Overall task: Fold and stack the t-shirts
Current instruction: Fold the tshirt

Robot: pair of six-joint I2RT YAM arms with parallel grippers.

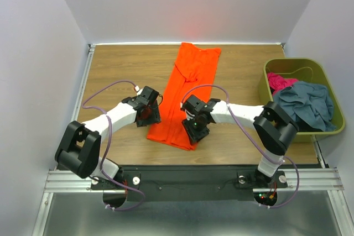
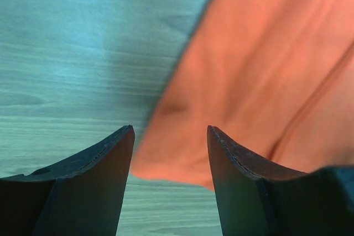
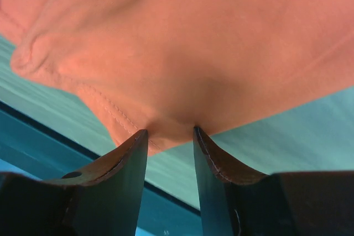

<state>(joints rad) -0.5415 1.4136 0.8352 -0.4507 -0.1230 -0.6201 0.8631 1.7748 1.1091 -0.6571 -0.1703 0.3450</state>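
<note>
**A:** So here's where we're at. The orange t-shirt [image 1: 186, 95] is laid out lengthwise down the middle of the tabletop [image 1: 121, 70], folded into a long narrow strip, far end near the back edge and the near end close to the arms. The other two, the blue-grey t-shirt [image 1: 306, 103] and the pink t-shirt [image 1: 279, 82], are bunched up in the olive-green tub [image 1: 276, 66] on the right side, blue-grey one mostly on top.

**B:** And the claws? What do we see there?

**A:** The left claw [image 2: 170, 134] sits low at the orange shirt's near left corner with its fingers apart. In the left wrist view the shirt's edge runs right through the gap between them, wood on one side and cloth on the other, and we can't see either finger pinching anything. The right claw [image 3: 170, 134] is at the near right corner. In the right wrist view the fingers stand a bit apart with the shirt's hemmed corner puckered right at their tips, but we honestly can't tell whether it's gripping the cloth or just pressed up against it.

**B:** From the top?

**A:** Both arms reach inward, one at each near corner of the orange shirt.
</note>
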